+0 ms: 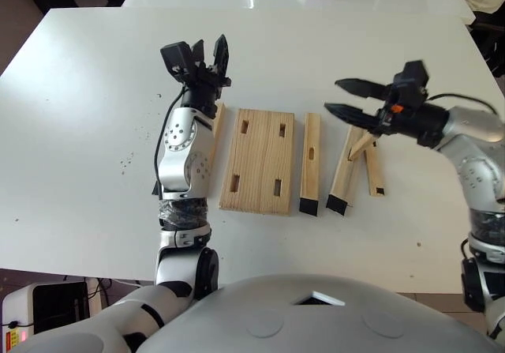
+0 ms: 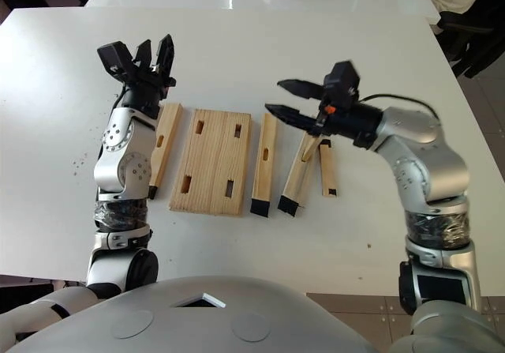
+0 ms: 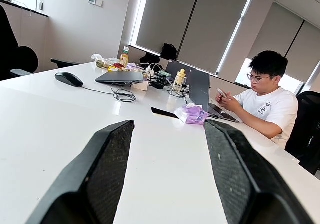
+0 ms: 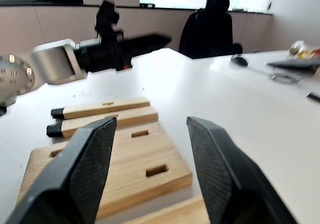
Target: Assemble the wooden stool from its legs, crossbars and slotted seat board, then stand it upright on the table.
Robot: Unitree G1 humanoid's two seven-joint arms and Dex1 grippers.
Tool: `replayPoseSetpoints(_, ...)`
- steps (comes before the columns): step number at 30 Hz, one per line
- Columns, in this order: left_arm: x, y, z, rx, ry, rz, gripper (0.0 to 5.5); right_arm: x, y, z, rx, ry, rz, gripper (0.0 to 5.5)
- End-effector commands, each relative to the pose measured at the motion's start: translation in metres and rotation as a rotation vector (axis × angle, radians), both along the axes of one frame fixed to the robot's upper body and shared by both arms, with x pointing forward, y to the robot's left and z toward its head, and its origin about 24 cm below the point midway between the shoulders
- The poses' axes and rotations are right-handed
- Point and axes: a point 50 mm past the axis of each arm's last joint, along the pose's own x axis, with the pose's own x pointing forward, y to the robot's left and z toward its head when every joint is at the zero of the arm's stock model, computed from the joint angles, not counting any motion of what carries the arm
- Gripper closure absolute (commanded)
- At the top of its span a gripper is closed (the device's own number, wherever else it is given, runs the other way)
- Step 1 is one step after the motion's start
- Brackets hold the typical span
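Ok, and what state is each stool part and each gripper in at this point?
Seat board: flat on the table, four slots empty.
Leg left of board: lying flat, loose.
Leg right of board: lying flat, loose.
Long piece far right: flat, top end meeting the short piece.
Short piece: flat, loose.
Left gripper: open, empty.
Right gripper: open, empty, above the long piece.

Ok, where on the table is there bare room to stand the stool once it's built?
Bare table lies left of the left gripper, and along the near edge in front of the seat board. The far strip beyond the parts is free too. Crowded: the row from the board to the crossed pieces by the right gripper.
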Motion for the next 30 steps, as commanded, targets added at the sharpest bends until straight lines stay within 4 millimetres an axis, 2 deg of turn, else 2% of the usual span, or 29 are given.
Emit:
replayPoseSetpoints(1, 0.003, 0.001, -0.001, 0.02, 0.0, -0.003, 2.9, 0.003, -0.008, -0.002, 0.013, -0.004, -0.033, 2.91)
replayPoseSetpoints(6, 0.003, 0.003, -0.006, 0.018, 0.019, 0.007, 2.9, 0.001, -0.01, 0.017, 0.108, -0.037, -0.017, 2.91)
replayPoseSetpoints(11, 0.004, 0.004, -0.006, 0.017, 0.019, 0.007, 2.9, 0.005, -0.019, 0.058, 0.289, -0.131, -0.085, 2.91)
replayPoseSetpoints(13, 0.004, 0.005, -0.005, 0.019, 0.019, 0.005, 2.9, 0.003, -0.017, 0.064, 0.307, -0.144, -0.083, 2.91)
replayPoseSetpoints(16, 0.004, 0.004, -0.006, 0.024, 0.022, 0.001, 2.9, -0.001, -0.007, 0.049, 0.246, -0.095, -0.064, 2.91)
replayPoseSetpoints(17, 0.005, 0.004, -0.006, 0.025, 0.023, -0.001, 2.9, -0.002, -0.003, 0.036, 0.19, -0.068, -0.06, 2.91)
replayPoseSetpoints(21, 0.005, 0.002, -0.007, 0.035, 0.029, -0.012, 2.9, -0.005, -0.001, -0.042, -0.041, 0.107, -0.112, 2.91)
replayPoseSetpoints(23, 0.005, 0.003, -0.007, 0.036, 0.03, -0.013, 2.9, -0.007, -0.003, -0.06, -0.058, 0.148, -0.132, 2.91)
replayPoseSetpoints(25, 0.005, 0.004, -0.007, 0.037, 0.029, -0.013, 2.9, -0.004, -0.002, -0.057, -0.018, 0.132, -0.144, 2.91)
replayPoseSetpoints(26, 0.006, 0.005, -0.007, 0.037, 0.029, -0.011, 2.9, -0.003, -0.001, -0.05, 0.019, 0.113, -0.142, 2.91)
replayPoseSetpoints(30, 0.005, 0.008, -0.006, 0.029, 0.026, 0.008, 2.9, 0.001, 0.002, -0.007, 0.164, 0.014, -0.086, 2.91)
